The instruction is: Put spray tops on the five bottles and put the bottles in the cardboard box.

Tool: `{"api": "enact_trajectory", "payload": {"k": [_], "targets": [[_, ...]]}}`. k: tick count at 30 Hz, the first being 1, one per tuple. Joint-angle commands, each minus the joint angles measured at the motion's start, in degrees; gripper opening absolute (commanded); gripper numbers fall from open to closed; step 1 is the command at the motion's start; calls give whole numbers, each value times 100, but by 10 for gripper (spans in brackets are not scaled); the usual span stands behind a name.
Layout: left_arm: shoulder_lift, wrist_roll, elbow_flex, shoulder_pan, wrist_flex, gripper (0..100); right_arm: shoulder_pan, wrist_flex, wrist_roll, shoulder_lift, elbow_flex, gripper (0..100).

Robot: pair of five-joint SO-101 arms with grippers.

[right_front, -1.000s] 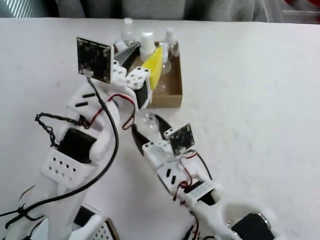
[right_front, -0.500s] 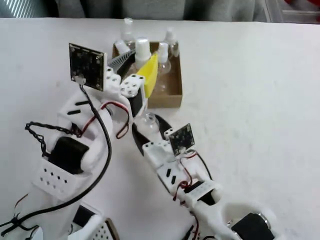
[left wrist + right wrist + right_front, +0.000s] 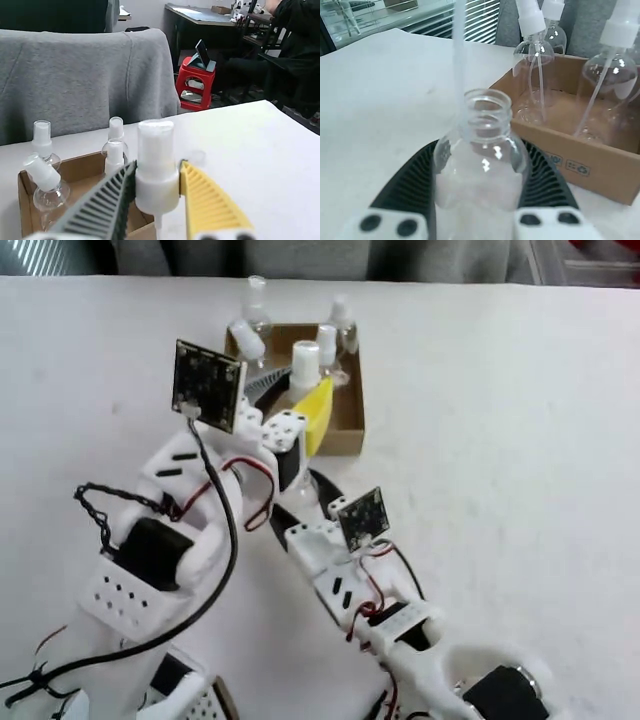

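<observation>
My left gripper, with one grey and one yellow jaw, is shut on a white spray top whose thin dip tube hangs down. In the high view, that gripper seems to hold the spray top over the middle of the cardboard box. Just below it, my right gripper is shut on a clear, open-necked bottle standing on the table. The tube runs down along the neck's rim; I cannot tell whether it is inside. The right gripper's black jaws sit under the left wrist.
The box holds three capped bottles. Another capped bottle stands at its far side. White table lies open to the right. A grey draped chair stands beyond the far edge.
The left gripper has carried the spray top back from over the box toward the bottle held by the right gripper. The right arm has kept still.
</observation>
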Motion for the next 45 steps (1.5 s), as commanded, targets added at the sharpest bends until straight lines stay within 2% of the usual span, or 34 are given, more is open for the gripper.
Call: {"api": "enact_trajectory", "payload": {"k": [1,15,45], "targets": [[-145,-18,-167,-163,-475,61,-31,-145,88,4,-18,21],[-119,-53,-97,-180,-563,60,-31,-145,88,4,-18,21],[-215,-53,1468,-171,-589,60,4,-145,88,-13,-18,21]]}}
